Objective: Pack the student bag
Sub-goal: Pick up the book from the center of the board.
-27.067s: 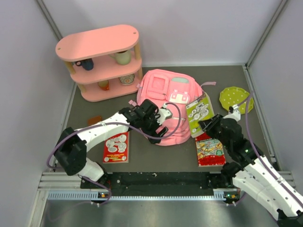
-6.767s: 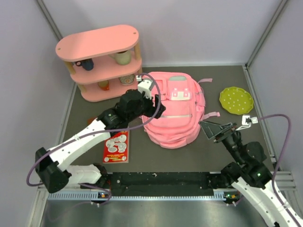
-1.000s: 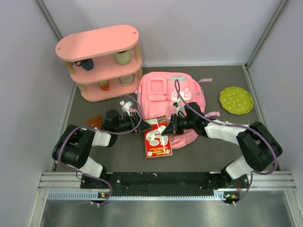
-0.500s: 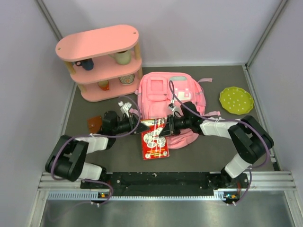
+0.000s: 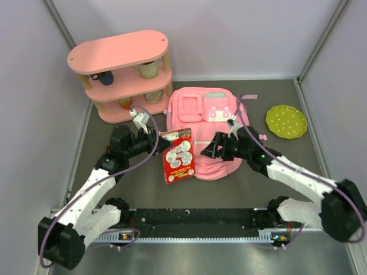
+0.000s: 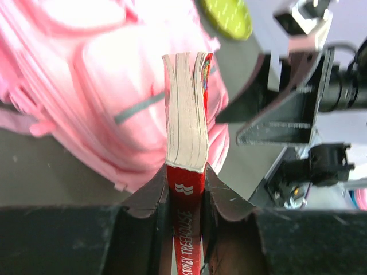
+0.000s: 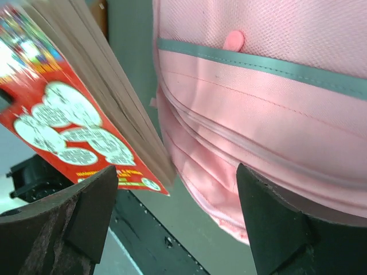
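Observation:
The student bag (image 5: 202, 107) is a large pink backpack lying flat at the table's middle, also filling the left wrist view (image 6: 86, 74) and the right wrist view (image 7: 258, 114). My left gripper (image 5: 157, 139) is shut on the spine of a red book (image 5: 178, 154), which hangs off the table beside the bag's left edge. In the left wrist view the book (image 6: 186, 114) stands page-edge up between the fingers of that gripper (image 6: 186, 172). My right gripper (image 5: 209, 152) hovers over the bag's lower front, open and empty (image 7: 175, 172), with the book (image 7: 63, 126) just to its left.
A pink oval three-tier shelf (image 5: 120, 63) with cups stands at the back left. A green dotted plate (image 5: 285, 121) lies at the right. The black rail (image 5: 195, 217) runs along the near edge, and grey walls close in both sides.
The right gripper has opened off the red book and drawn back to the right. The left gripper has shut on the book's spine and carried it up and left.

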